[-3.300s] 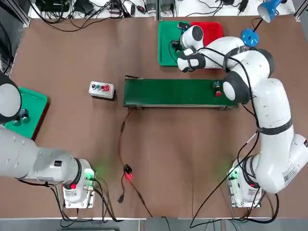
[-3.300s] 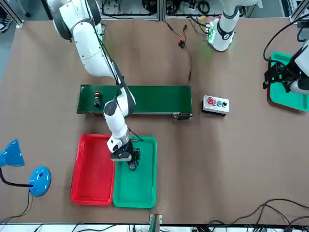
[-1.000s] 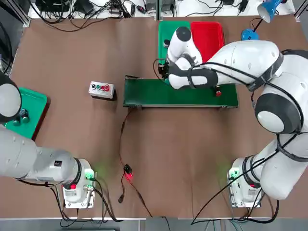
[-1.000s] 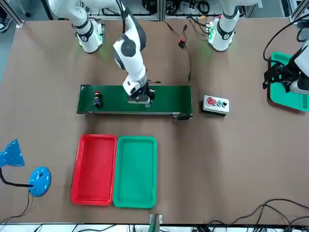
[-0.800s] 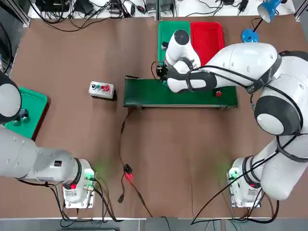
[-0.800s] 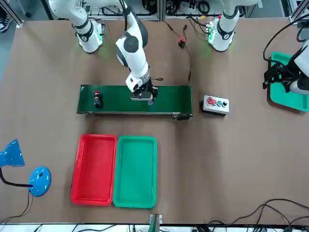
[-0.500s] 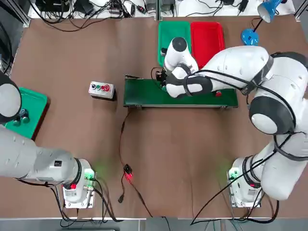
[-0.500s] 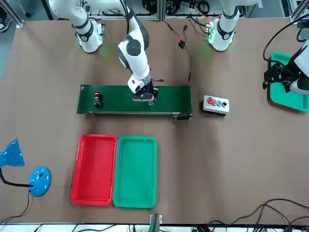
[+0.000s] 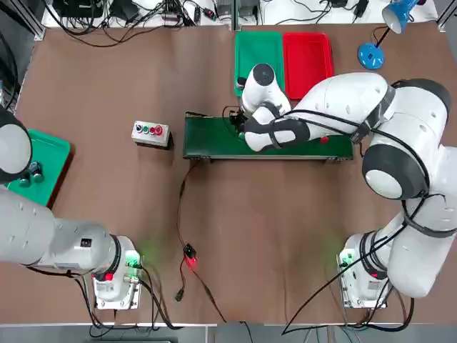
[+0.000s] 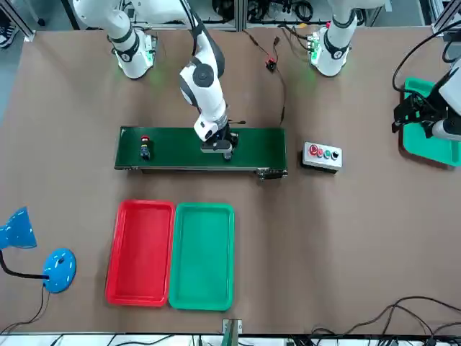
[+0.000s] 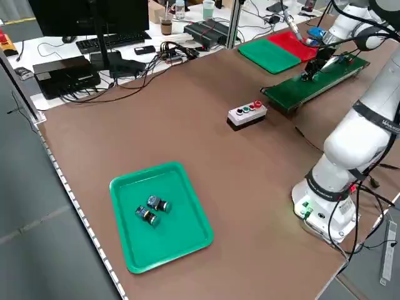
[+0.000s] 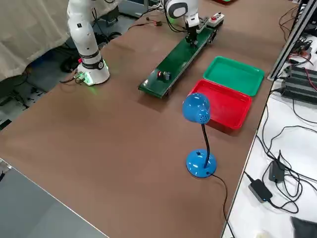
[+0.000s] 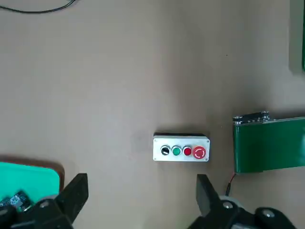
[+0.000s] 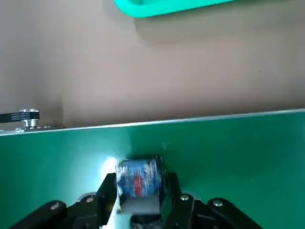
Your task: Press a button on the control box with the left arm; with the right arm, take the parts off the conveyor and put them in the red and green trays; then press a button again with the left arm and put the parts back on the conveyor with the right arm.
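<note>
Right claw [image 14: 138,200] clamps a small blue-capped cylindrical part [image 14: 138,177] down at the flat green conveyor [image 10: 173,148] belt, left of its middle. Another small part [image 10: 145,148] sits near the belt's right end. Beyond it, smooth red tray [image 9: 307,53] and green tray [image 9: 258,50] lie side by side. Left claw [image 13: 138,202], fingers spread wide, hangs off left; boxy grey control box [image 13: 181,149] with round buttons sits just left of the conveyor on the brown table [image 9: 107,78].

White arms w/ grey joints, prob. black fingers [image 13: 74,193].
</note>
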